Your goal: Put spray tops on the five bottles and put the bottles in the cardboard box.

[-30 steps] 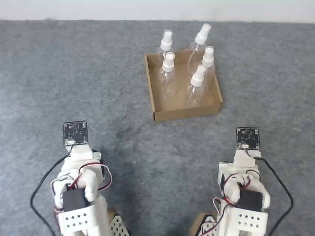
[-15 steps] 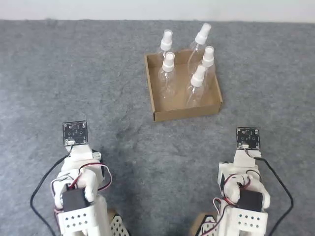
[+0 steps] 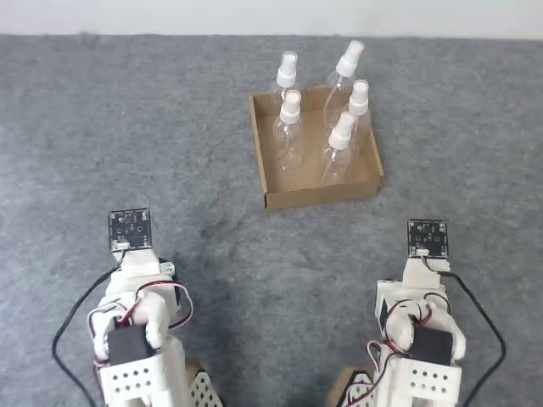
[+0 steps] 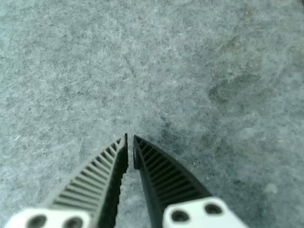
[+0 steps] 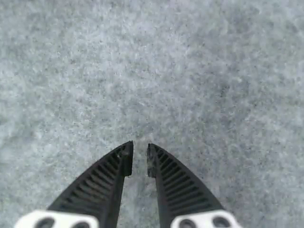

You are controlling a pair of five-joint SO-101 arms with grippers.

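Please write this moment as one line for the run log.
bottles: five, capped, in box, back right one leaning | left end effector: shut, empty, over mat | right end effector: shut, empty, over mat

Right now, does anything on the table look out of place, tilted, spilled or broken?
The back right bottle is tilted. All five bottles are in the box, each with its white top on. The box looks whole, and nothing is spilled on the grey mat.
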